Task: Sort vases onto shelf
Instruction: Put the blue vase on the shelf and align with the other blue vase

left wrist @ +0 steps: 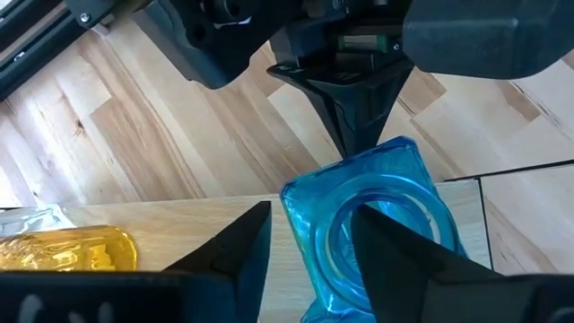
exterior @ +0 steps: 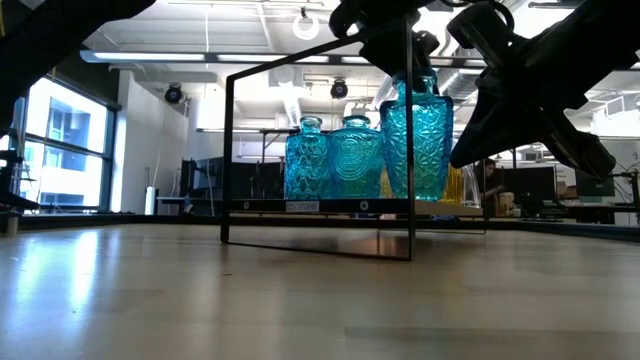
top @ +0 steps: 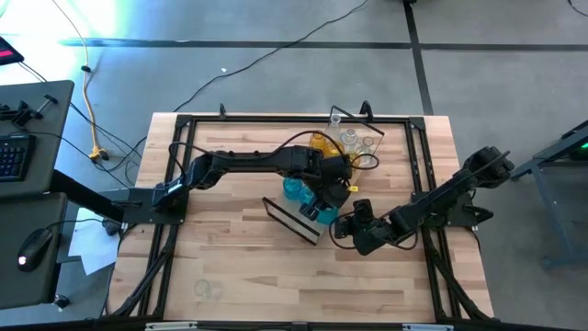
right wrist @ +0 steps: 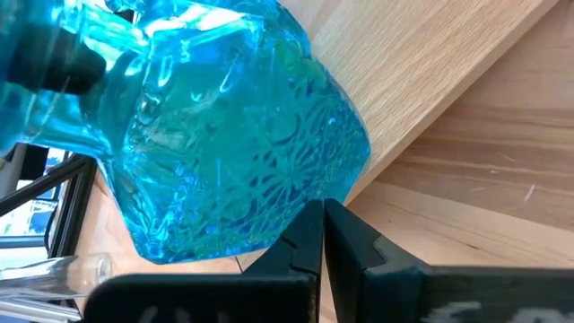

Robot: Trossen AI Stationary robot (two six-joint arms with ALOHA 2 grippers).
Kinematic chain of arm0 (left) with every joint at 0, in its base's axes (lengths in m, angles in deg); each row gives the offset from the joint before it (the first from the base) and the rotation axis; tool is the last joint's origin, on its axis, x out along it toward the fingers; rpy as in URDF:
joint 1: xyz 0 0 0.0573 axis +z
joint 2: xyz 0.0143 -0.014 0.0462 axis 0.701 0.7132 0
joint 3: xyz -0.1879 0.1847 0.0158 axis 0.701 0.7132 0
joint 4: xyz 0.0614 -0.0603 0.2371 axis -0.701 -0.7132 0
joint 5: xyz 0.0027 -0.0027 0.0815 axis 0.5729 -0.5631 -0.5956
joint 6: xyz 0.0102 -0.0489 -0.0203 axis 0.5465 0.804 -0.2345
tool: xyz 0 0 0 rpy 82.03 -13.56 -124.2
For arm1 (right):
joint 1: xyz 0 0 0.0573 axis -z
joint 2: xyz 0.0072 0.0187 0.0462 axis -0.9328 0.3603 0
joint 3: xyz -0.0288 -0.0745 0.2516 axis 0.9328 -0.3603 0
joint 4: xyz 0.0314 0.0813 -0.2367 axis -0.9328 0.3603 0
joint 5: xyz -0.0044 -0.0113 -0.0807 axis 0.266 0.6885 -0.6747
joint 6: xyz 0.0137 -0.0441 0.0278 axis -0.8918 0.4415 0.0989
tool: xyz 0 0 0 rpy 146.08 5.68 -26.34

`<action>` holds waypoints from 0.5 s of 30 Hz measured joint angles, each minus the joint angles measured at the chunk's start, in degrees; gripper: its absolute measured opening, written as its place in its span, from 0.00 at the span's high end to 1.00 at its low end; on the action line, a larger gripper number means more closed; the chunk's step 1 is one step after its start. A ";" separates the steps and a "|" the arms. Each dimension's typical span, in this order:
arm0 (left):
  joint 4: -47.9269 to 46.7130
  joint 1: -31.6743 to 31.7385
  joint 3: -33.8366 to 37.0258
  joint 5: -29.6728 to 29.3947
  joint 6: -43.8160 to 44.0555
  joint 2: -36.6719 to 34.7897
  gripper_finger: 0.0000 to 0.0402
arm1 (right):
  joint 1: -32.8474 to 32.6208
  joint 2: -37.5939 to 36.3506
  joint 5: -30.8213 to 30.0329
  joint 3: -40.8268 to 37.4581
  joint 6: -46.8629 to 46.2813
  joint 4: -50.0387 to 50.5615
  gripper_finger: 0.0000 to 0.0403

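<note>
A square, pressed-pattern teal-blue glass vase [left wrist: 368, 233] stands upright on the light-wood shelf board [top: 308, 207], beside two teal vases [exterior: 330, 160]. The left gripper [left wrist: 309, 242] straddles its neck, fingers spread. The right gripper [right wrist: 323, 238], pressed together, sits near it.

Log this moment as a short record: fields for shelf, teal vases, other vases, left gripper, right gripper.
shelf: light-wood board with black wire end frames, lying diagonally at mid-table
teal vases: three standing in a row at the shelf's near end
other vases: amber vases and clear vases at the far end
left gripper: open, fingers either side of the square teal vase
right gripper: shut, empty, its tips beside the square teal vase
</note>
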 joint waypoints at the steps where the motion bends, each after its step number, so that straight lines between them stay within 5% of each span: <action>1: 0.00 0.00 0.00 -0.05 0.01 0.00 0.63 | 0.00 0.00 0.06 0.00 0.00 -0.04 1.00; 15: 1.66 0.00 0.19 -2.66 0.00 -0.77 0.58 | 0.00 0.02 0.04 0.00 0.07 -0.17 1.00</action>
